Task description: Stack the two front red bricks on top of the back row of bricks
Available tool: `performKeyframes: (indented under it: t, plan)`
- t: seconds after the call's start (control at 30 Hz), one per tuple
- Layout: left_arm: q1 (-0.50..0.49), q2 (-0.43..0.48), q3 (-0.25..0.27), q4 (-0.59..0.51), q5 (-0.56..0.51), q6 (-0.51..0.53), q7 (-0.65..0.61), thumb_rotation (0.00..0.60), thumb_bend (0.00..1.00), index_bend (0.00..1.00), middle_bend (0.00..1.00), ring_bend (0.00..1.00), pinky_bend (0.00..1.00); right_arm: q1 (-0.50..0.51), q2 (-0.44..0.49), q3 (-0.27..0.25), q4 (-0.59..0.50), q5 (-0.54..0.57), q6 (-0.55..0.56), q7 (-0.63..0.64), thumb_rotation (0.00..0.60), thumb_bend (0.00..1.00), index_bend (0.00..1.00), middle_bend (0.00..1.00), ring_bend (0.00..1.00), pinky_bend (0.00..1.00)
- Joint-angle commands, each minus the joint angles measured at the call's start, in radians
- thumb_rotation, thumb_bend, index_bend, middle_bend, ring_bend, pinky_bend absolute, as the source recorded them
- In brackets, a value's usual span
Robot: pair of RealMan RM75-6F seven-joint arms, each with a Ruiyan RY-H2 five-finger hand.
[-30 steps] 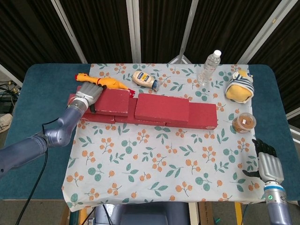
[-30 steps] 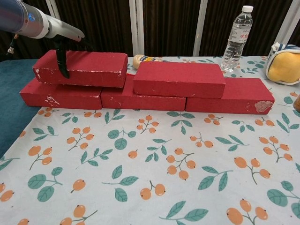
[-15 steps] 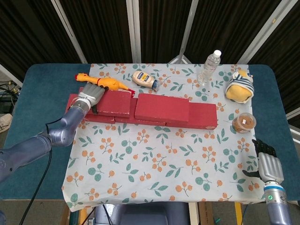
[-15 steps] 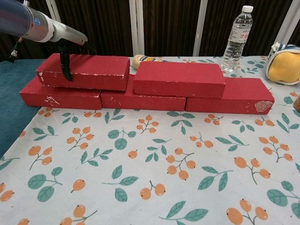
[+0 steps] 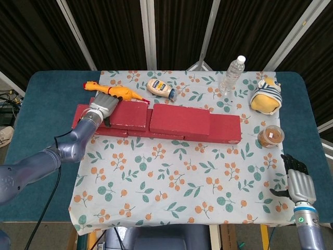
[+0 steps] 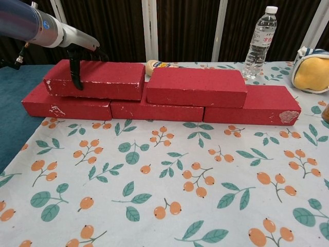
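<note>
Over the last sec the upper left red foam brick (image 6: 95, 78) has slid to the right along the back row of red bricks (image 6: 154, 109). Its right end, which sat short of the upper right red brick (image 6: 196, 86), is still a little short of it; in the chest view a narrow gap still shows, though the head view is too coarse to be sure.

The left hand (image 5: 103, 105) holds that brick by its left end: dark fingers (image 6: 76, 72) hang down over the front face and the palm lies on top, so it's a grip w/ a push, not a hover. The right hand (image 5: 297, 179) sits low at the near right edge of the floral tablecloth (image 5: 177, 172), well apart from the bricks, holding nothing w/ its fingers loosely apart.

What it means: both front bricks are already up on the back row, side by side, so the stacking itself looks done. This last shift reads as tidying, i.e. squaring the two top bricks against each other. Probably all that's left is to close the small gap, then let go and lift the left hand clear w/o dragging the brick back.

Behind the row lie a yellow rubber chicken (image 5: 112, 89), a mayo squeeze bottle (image 5: 160, 87) and a clear water bottle (image 5: 231, 74), only the chicken near the bricks' path.
</note>
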Motion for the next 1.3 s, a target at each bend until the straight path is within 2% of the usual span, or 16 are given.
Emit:
performKeyframes:
  t: [0.03, 1.3]
  plan:
    - [-0.008, -0.004, 0.008, 0.003, -0.009, 0.001, -0.001, 0.6, 0.0, 0.18, 0.28, 0.27, 0.3, 0.0, 0.001, 0.0, 0.0, 0.0, 0.0, 0.003, 0.6, 0.11, 0.0, 0.0, 0.0, 0.0]
    - [-0.069, -0.048, 0.065, 0.02, -0.08, 0.013, -0.008, 0.6, 0.0, 0.17, 0.28, 0.27, 0.3, 0.0, 0.012, -0.002, 0.0, 0.002, 0.006, 0.021, 0.6, 0.11, 0.0, 0.0, 0.0, 0.0]
